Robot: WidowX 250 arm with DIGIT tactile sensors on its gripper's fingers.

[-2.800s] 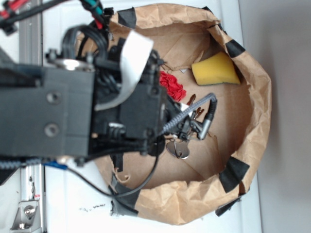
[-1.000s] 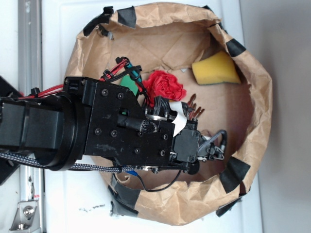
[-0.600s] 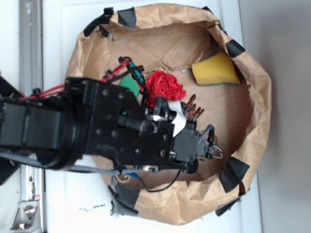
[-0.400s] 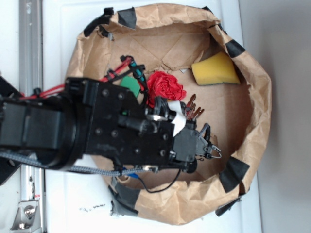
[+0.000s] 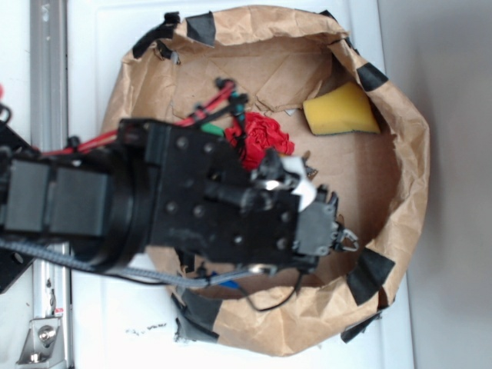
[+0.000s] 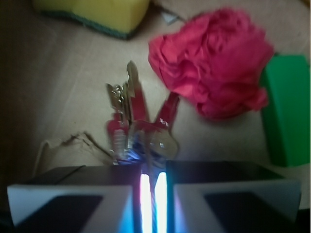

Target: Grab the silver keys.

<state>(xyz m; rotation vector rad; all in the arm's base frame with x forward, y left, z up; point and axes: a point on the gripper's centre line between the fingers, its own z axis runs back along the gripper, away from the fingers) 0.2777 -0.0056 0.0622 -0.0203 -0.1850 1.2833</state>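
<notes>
Wrist view: gripper (image 6: 153, 187) pinched nearly closed on the silver keys (image 6: 138, 126) at their ring end (blades fanned toward the red flower (image 6: 214, 60), sponge (image 6: 92, 14) beyond), so lift slowly, straight up, lest they slip.

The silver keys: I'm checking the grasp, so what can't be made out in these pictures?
- Exterior view: silver keys almost wholly hidden under the black arm.
- Wrist view: keys blurred; their lower ends vanish between the claw's pads, so contact is unclear.
- Green block cut by the right edge.
</notes>
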